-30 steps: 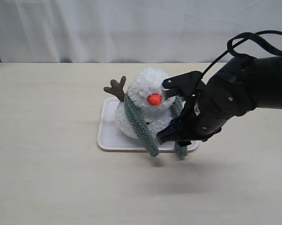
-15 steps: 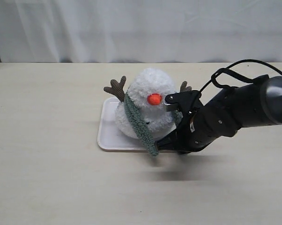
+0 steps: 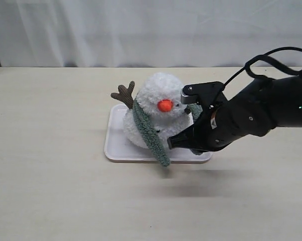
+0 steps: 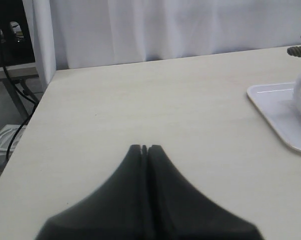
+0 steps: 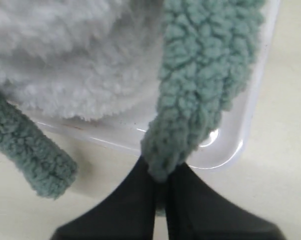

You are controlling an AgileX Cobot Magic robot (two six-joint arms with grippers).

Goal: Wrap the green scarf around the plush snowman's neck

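— Right pincer (image 5: 162, 172)?
— Clamped on one scarf (image 5: 200, 85) end at the tray (image 5: 235, 145) rim, snowman (image 5: 65, 55) just beyond its tips.
— Left pincer (image 4: 144, 148)?
— Tips together over the table (image 4: 140, 100), snowman well off.

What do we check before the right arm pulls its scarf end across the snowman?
1. Grip: ok. The right gripper is shut on the tip of the green scarf.
2. Free scarf end: ok. It hangs past the front edge of the tray, and nothing pins it.
3. Plush snowman: ok. It sits upright on the tray.
4. Scarf run behind the snowman: cannot tell, the back is hidden.
5. Wrap closed in front: not ok. The two ends hang apart, uncrossed.
6. Left gripper: ok. It is shut, over bare table, off the tray.
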